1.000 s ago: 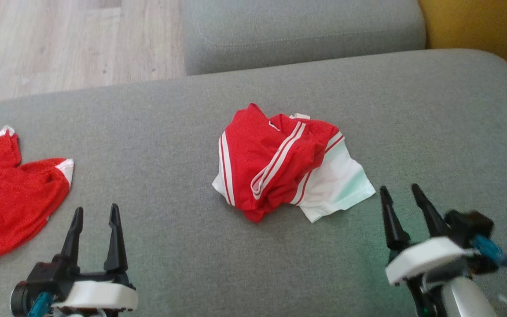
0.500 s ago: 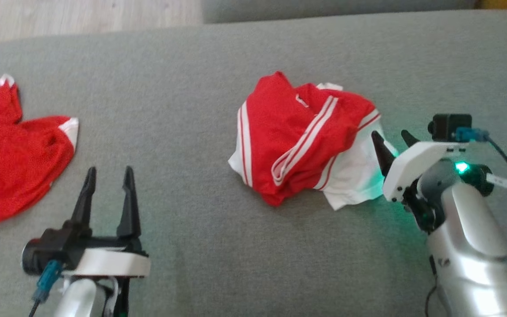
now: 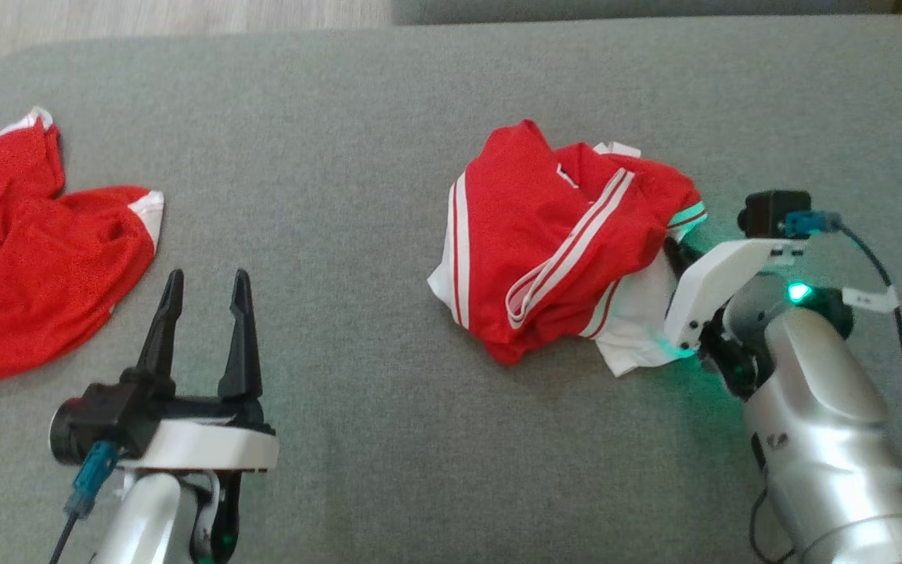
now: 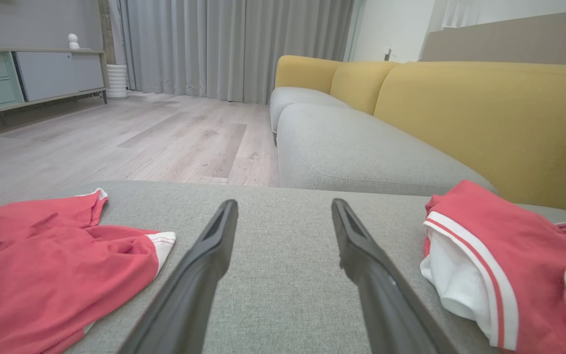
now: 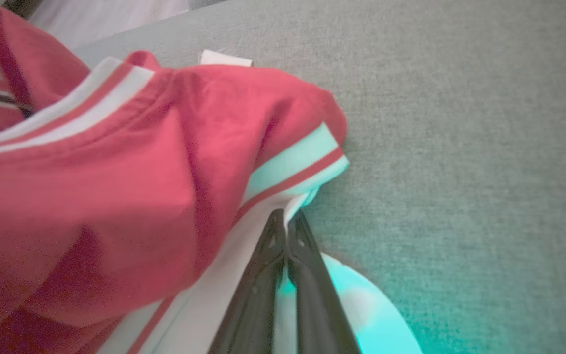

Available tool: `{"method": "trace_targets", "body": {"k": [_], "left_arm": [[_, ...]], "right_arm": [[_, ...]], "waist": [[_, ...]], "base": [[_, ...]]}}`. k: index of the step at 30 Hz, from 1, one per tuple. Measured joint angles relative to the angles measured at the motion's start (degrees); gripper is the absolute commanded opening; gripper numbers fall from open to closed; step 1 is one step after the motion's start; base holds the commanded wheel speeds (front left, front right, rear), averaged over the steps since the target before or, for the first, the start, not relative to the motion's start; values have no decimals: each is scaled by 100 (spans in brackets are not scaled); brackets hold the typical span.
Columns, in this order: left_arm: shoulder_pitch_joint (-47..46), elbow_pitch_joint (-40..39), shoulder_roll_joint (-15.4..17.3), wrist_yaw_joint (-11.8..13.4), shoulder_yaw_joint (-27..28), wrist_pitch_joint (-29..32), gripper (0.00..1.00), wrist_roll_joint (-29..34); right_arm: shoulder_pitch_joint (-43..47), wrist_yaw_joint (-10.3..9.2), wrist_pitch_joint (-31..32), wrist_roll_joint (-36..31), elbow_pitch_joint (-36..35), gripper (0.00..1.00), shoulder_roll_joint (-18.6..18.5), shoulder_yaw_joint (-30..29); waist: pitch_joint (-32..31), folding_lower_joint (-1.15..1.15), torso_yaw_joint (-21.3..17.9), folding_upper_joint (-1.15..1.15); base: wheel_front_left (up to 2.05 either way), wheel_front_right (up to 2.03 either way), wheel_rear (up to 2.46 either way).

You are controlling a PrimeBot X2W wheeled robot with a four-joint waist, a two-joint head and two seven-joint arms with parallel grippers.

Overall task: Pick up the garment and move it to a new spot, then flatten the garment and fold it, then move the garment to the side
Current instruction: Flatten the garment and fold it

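The garment (image 3: 553, 243) is a crumpled red piece with white stripes and white panels, lying right of centre on the grey seat cushion (image 3: 388, 117). My right gripper (image 3: 676, 252) is at the garment's right edge, shut on its white fabric. In the right wrist view the two dark fingers (image 5: 263, 275) are pressed together at the gripper's tip (image 5: 287, 231), with the garment's (image 5: 116, 172) white hem pinched between them. My left gripper (image 3: 204, 290) hovers open over bare cushion at the lower left, holding nothing. The left wrist view has that gripper (image 4: 283, 211) wide open, with the garment (image 4: 499, 246) to its right.
A second red garment (image 3: 20, 251) lies spread at the cushion's left end, also in the left wrist view (image 4: 42, 255). Yellow backrests (image 4: 484, 113) stand behind the seats. Wooden floor (image 4: 140, 137) lies beyond the cushion's far edge, and a low cabinet (image 4: 27, 78) stands against the wall.
The head camera has tilted down. My right gripper has reached forward to the garment's right edge and shut on its white fabric. The left gripper stays open in place.
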Motion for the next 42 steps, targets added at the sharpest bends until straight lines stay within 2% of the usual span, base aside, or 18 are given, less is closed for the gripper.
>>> {"method": "trace_targets", "body": {"k": [2,5,9,14,18,23,25,28,32,37,42], "left_arm": [[31,10,-1,0,19,0,100,0],[170,20,-12,0,111,0,100,0],[430,19,-11,4,182,0,100,0],[629,-8,-11,5,216,0,100,-1],[634,-47,-13,4,224,0,100,-1],[633,-67,-33,-1,218,0,100,0],[631,-65,-63,-38,201,0,100,0],[630,-62,-123,-51,188,0,100,0],[622,-54,-160,-53,189,0,100,8],[621,-71,-175,-96,211,0,100,60],[575,-164,-196,-105,252,0,100,99]], "right_arm": [[68,0,-52,163,-82,0,1,90],[282,0,-160,584,-610,0,4,319],[396,0,-125,916,-1759,0,3,543],[381,0,320,1203,-3398,0,-53,873],[104,0,520,1246,-4085,0,-59,1280],[-979,0,339,1622,-4122,0,-56,1681],[-1456,0,46,2089,-4079,0,-59,1823],[-2176,0,-517,2419,-4020,0,-59,2096],[-3010,0,-1279,2817,-3820,0,-55,2065],[-3183,0,-1504,2639,-3296,0,-56,1644],[-2491,0,-1514,1891,-2514,0,-320,1095]], "waist": [[-53,0,-18,0],[-236,-1,-81,0],[-502,-1,-184,0],[-746,-2,-310,0],[-801,-2,-333,0],[-776,-1,-247,0],[-763,0,-184,0],[-741,-1,-91,0],[-705,-1,4,0],[-625,-1,35,0],[-407,0,46,0]], "base": [[0,0,0],[0,0,0],[0,0,0],[0,0,0],[0,0,0],[0,0,0],[0,0,0],[0,0,0],[0,0,0],[0,0,0],[0,0,0]]}}
